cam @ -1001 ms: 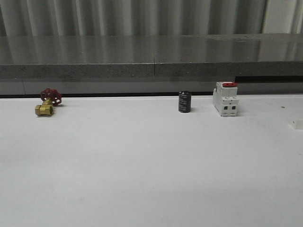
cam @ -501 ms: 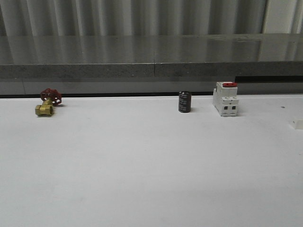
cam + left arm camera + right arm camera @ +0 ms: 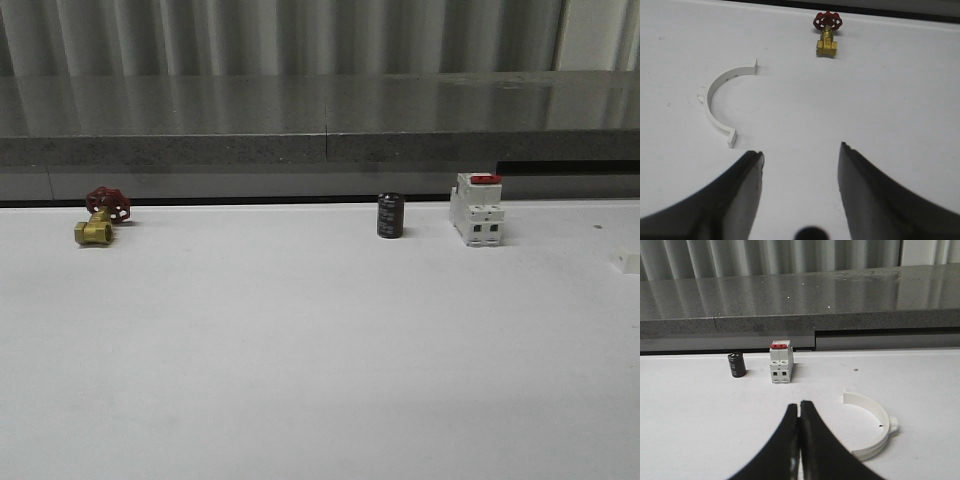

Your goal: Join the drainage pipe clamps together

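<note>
Currently | left gripper [image 3: 800, 155] hovering wide-jawed, white plastic half-ring clamp [image 3: 717, 102] at ten o'clock | right gripper [image 3: 799, 407] sitting pinched closed, second white half-ring clamp [image 3: 872, 427] at three o'clock | arcs probably light, stiff, slippery; gripping mid-arc looks safest.

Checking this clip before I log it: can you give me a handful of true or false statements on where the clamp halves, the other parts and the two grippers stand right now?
1. The left gripper is open with nothing between its fingers. True.
2. The right gripper is wide open. False: its fingers are closed together, holding nothing.
3. The two clamp halves are already joined into a ring. False: one clamp half lies alone in front of the left gripper, another clamp half lies beside the right gripper.
4. The valve has a red handwheel on a brass body. True.
5. The black cylinder lies on its side. False: it stands upright next to the breaker.
</note>
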